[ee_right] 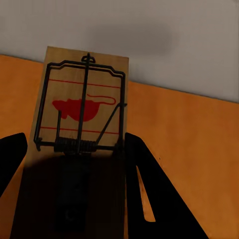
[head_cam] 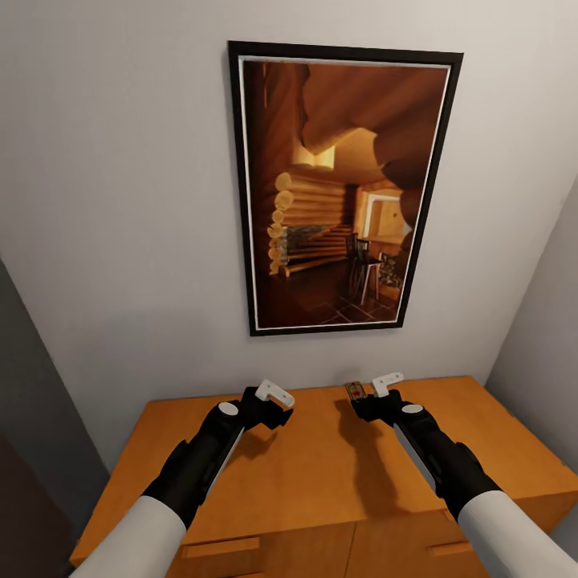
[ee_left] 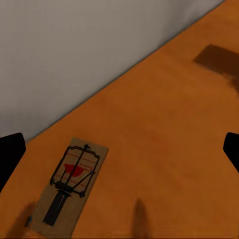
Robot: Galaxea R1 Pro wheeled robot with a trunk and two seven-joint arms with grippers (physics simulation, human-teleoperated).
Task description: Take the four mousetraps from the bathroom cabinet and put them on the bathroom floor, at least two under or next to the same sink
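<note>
The orange-brown cabinet (head_cam: 321, 474) stands against the wall, and both my grippers hover over its flat top. My right gripper (head_cam: 371, 392) is shut on a tan mousetrap (head_cam: 354, 391) and holds it raised above the top near the wall. In the right wrist view this mousetrap (ee_right: 82, 114), with black wire and a red spot, sits between the dark fingers (ee_right: 144, 189). A second mousetrap (ee_left: 74, 184) lies flat on the cabinet top (ee_left: 164, 114) close to the wall, ahead of my left gripper (head_cam: 271, 401), which is open and holds nothing.
A large framed picture (head_cam: 341, 193) hangs on the wall above the cabinet. Grey walls close in on the left (head_cam: 32, 401) and right (head_cam: 546, 321). Wooden bar handles (head_cam: 221, 547) show on the cabinet's front panels.
</note>
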